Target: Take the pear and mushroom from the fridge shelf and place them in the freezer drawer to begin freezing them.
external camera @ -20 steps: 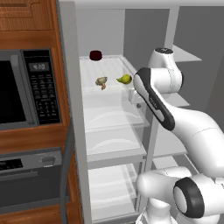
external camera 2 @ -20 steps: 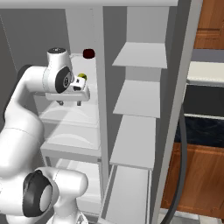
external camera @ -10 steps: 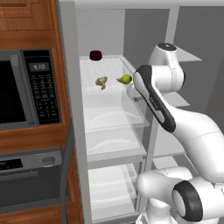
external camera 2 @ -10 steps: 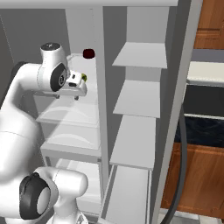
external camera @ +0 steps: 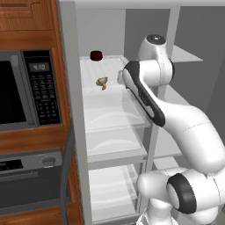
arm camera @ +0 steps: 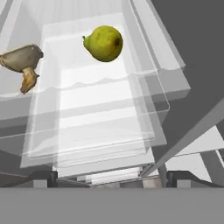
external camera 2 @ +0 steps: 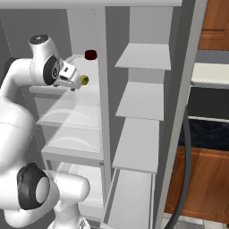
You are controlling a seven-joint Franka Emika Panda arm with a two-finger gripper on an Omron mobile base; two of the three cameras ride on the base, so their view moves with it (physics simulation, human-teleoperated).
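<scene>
Hand hovers at the front edge of the fridge shelf, fingers spread wide with nothing between them; in the hand view its two dark fingertips sit far apart at the bottom. Just ahead of the hand lies the pear, yellow-green, resting on the ridged shelf and not touched by either finger. Beside the pear, a little farther off to one side, lies the mushroom, tan cap tipped over with its stem pointing toward the shelf's front edge. Farther back on the same shelf, well beyond both, sits a dark red round thing. Below the hand are clear bin-like shelves, stacked one under another.
</scene>
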